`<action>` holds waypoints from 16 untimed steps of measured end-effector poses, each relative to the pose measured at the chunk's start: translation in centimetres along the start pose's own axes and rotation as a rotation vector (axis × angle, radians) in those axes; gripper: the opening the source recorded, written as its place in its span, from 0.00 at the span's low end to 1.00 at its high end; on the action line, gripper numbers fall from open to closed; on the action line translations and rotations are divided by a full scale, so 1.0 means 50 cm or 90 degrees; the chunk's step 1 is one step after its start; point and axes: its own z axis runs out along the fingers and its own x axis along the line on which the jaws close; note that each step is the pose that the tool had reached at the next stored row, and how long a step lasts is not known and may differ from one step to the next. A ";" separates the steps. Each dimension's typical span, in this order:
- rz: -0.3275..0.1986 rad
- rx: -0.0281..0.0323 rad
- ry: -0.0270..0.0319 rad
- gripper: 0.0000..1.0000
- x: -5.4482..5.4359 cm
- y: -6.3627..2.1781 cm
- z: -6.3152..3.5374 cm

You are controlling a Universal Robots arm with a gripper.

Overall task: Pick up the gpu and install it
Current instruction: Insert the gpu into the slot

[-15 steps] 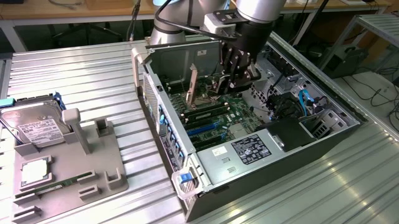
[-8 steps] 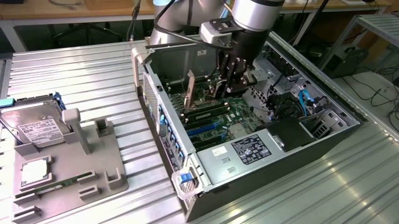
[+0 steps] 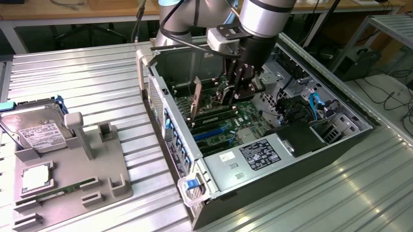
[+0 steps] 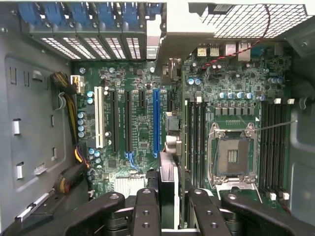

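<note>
Gripper [image 3: 233, 99] clamps gpu [image 4: 167, 187] edge-on above motherboard [image 4: 142, 123] slots.

No text, brand or number is legible in either view. Labels are present, but their print is too small to read: a white label on the hard drive [image 3: 40, 133] at the exterior view's left, and a black label [image 3: 260, 154] and white sticker [image 3: 227, 157] on the power supply [image 3: 253, 164], lower centre.
</note>
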 end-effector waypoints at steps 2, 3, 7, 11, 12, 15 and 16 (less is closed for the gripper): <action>0.000 0.0000 -0.0001 0.28 0.000 0.001 0.009; 0.000 0.0003 -0.0001 0.28 0.000 0.002 0.012; -0.001 0.0086 -0.0003 0.28 0.001 0.010 0.022; -0.001 0.0087 -0.0006 0.28 0.002 0.021 0.042; -0.001 0.0087 -0.0007 0.28 0.002 0.021 0.045; 0.000 0.0087 -0.0006 0.28 0.007 0.022 0.048; 0.000 0.0087 -0.0006 0.28 0.011 0.022 0.049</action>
